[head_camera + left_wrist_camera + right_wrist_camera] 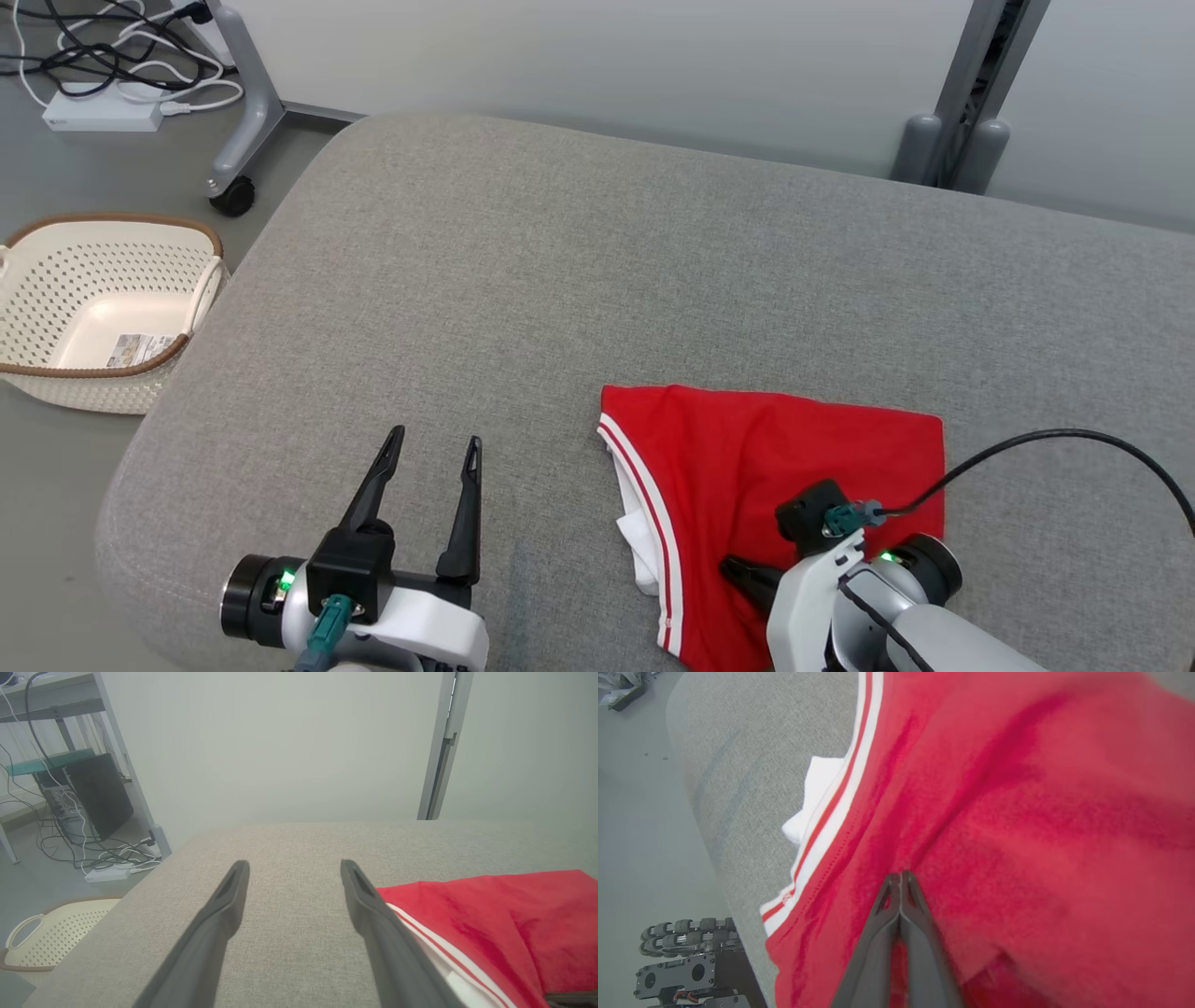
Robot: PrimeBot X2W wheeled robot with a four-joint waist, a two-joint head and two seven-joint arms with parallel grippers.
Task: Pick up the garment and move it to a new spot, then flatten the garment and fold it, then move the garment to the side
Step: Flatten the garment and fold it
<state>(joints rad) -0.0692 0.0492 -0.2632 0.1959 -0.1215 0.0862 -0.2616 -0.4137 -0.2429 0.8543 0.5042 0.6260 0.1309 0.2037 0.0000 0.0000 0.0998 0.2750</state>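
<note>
Garment (784, 457) lies folded on the cushion (560, 280) near its front edge, rightward. Right gripper (901, 876) is closed, tips on the red cloth where creases meet, probably to drag it aside; whether a fold is nipped I cannot tell. Left gripper (436, 437) stands open over bare cushion, empty, clear of the cloth.

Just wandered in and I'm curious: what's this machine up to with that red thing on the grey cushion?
A two-armed robot is handling a red garment with white-striped trim, which lies folded on the grey cushion. Its right claw is shut, with the tips pressed into the fabric; whether it actually pinches cloth is unclear. The left claw is open above bare cushion beside the garment, holding nothing. A cream perforated basket sits on the floor to the left.
</note>
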